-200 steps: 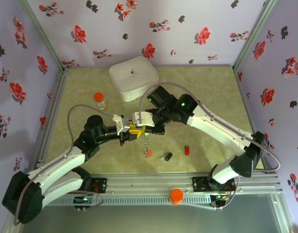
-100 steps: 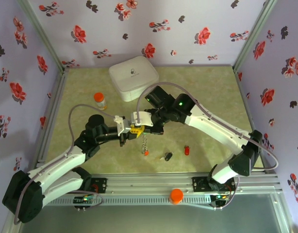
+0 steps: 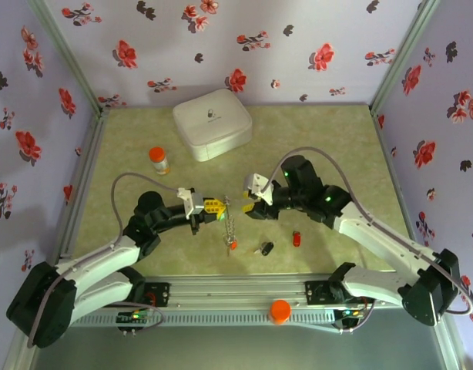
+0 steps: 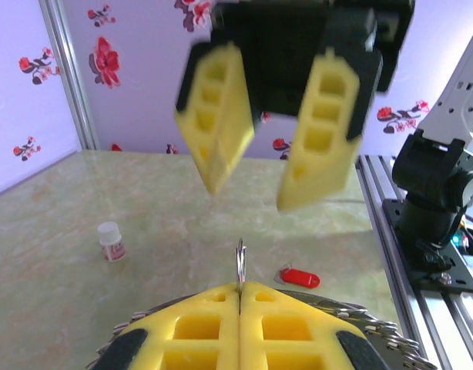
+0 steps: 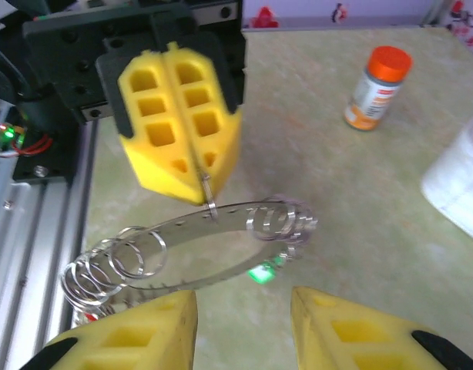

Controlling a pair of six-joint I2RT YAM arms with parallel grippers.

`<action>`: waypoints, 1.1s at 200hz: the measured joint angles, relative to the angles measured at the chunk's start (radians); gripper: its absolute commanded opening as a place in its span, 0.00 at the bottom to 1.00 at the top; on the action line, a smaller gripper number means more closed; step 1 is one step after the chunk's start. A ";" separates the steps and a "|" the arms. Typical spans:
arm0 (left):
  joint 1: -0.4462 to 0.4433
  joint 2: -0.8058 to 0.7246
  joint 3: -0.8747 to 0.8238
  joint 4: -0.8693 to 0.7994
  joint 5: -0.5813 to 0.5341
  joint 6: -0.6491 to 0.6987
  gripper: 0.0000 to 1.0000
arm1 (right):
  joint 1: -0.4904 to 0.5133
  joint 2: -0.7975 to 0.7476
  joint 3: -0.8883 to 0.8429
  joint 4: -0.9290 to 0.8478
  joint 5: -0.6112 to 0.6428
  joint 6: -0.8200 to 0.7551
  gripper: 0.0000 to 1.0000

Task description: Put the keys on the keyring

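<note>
The left gripper [image 3: 216, 206] is near the middle of the green table [image 3: 337, 139]. Its yellow fingers [image 5: 179, 131] are pressed tight together, and they pinch the edge of the large thin silver metal keyring [image 5: 213, 239]. In the right wrist view, many small wire loops sit along the ring. From above, the ring [image 3: 230, 223] runs from the left fingers toward 6 o'clock. A tiny key with an orange-red head [image 3: 233, 244] is at the ring's near end, but I cannot tell whether it is on the ring. The right gripper [image 3: 246, 204] is just at 3 o'clock from the left one. Its yellow fingers [image 4: 325, 131] are apart and hold nothing. At 5 o'clock from the ring, a small key with a black head [image 3: 265, 248] lies on the table, and a small key with a red plastic head [image 3: 296, 239] lies beside it at 3 o'clock. A little pill bottle with an orange cap [image 3: 159, 159] stands at 10 o'clock from the left gripper. A white rounded square case [image 3: 212, 123] sits at 12 o'clock, near the back wall.
</note>
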 measured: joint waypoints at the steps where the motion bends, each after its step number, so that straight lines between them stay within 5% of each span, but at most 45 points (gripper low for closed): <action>1: 0.000 0.000 -0.001 0.003 0.000 -0.001 0.00 | 0.000 0.001 -0.006 0.009 -0.003 0.004 0.35; 75: 0.000 0.009 -0.006 0.148 0.000 -0.075 0.00 | 0.000 0.043 -0.069 0.303 -0.117 0.160 0.33; 158: 0.000 0.029 -0.032 0.188 0.000 -0.089 0.00 | 0.012 0.065 -0.069 0.360 -0.173 0.198 0.17; 203: 0.000 0.029 -0.032 0.198 0.000 -0.094 0.00 | 0.020 0.078 -0.069 0.360 -0.187 0.201 0.19; 220: 0.000 0.029 -0.032 0.202 0.000 -0.094 0.00 | 0.020 0.079 -0.069 0.360 -0.188 0.202 0.09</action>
